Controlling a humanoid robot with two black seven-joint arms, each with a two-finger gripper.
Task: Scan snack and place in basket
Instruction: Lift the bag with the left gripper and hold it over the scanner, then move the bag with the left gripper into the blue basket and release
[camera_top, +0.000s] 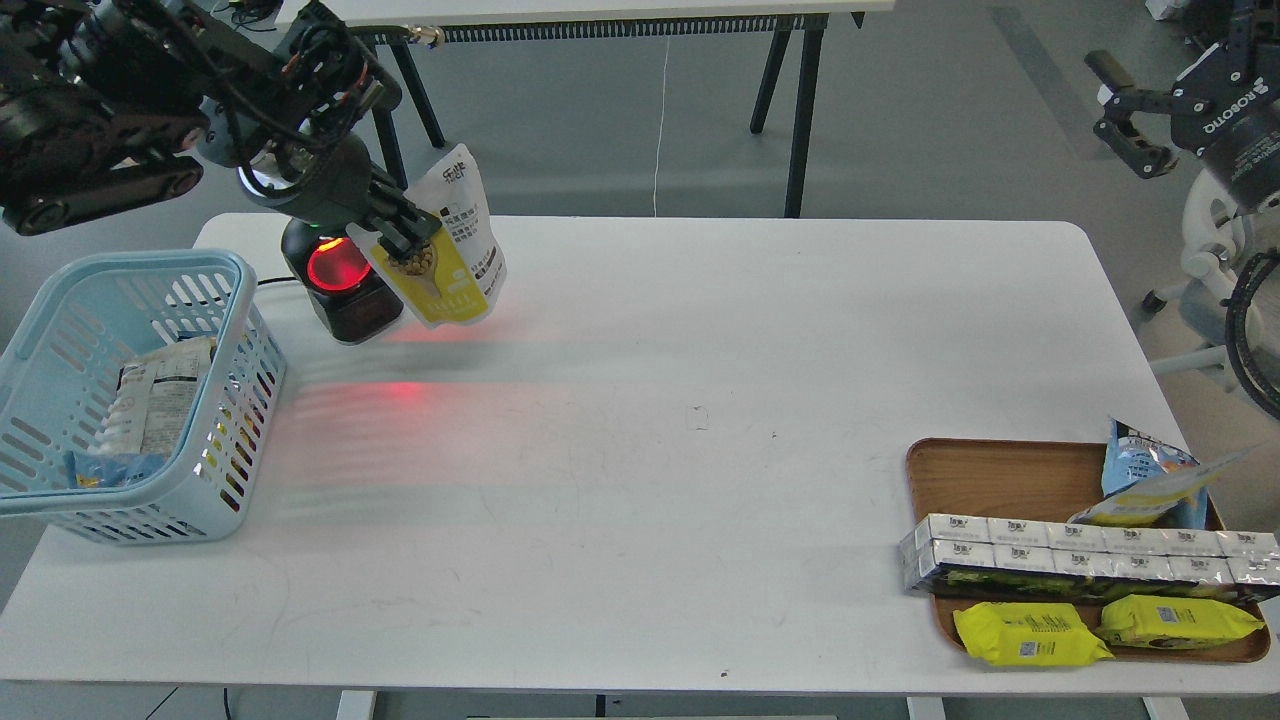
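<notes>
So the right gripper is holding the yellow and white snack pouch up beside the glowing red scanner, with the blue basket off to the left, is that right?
Not quite: the head view shows the left gripper, not the right, holding the snack pouch beside the glowing scanner. The right gripper is raised and empty. The basket is indeed left.

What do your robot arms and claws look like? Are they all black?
Mostly black. My left arm is chunky, with round joints and thin black cables looped over it. Its wrist has a glowing white ring, and the left gripper has two dark fingers. My right gripper is black too, with white "ROBOTIQ" lettering on its body.
</notes>
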